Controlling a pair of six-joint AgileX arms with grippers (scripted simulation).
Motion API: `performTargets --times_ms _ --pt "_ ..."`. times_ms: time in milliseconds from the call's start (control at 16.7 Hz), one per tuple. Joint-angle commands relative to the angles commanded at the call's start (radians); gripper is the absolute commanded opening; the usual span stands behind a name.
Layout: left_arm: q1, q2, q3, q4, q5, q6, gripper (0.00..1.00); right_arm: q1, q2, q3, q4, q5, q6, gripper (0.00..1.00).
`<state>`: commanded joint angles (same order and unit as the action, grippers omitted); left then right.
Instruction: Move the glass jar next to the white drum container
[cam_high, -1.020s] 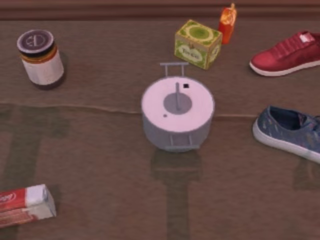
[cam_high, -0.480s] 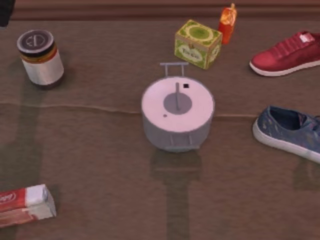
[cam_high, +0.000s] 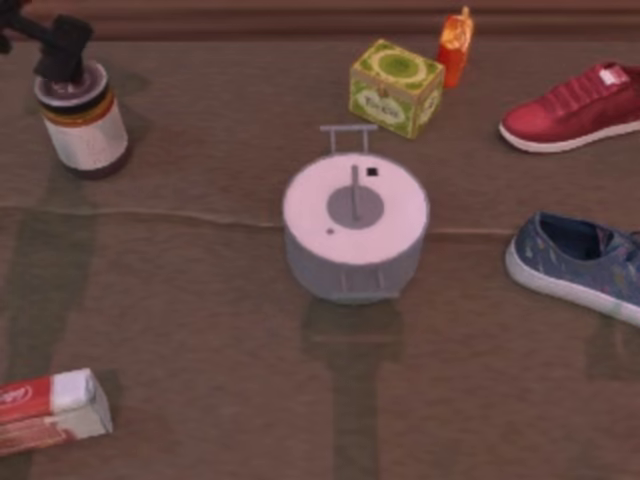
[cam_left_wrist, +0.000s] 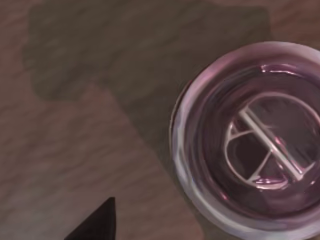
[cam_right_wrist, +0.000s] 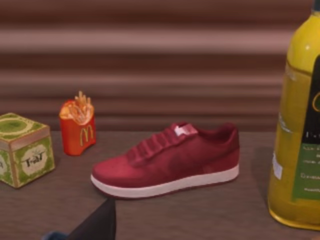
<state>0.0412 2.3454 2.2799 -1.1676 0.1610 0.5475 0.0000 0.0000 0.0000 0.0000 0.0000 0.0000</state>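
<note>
1 overhead view, 2 wrist close-ups

The glass jar (cam_high: 85, 125) stands upright far left of the white drum container (cam_high: 355, 228).

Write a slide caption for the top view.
Left gripper hovers over the jar at the table's far left; the drum sits mid-table, well apart.

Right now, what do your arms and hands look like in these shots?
Little shows. The left hand is a matte black, blocky piece with no markings or cables visible, above the glass jar. Each wrist view shows only one dark pointed fingertip. The right arm is out of the top view.
</note>
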Motion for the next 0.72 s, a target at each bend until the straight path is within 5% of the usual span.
performTargets --times_ms 720 --pt "-0.003 0.157 0.142 -0.069 0.013 0.031 1.00 0.000 0.000 0.000 0.000 0.000 0.000 1.00"
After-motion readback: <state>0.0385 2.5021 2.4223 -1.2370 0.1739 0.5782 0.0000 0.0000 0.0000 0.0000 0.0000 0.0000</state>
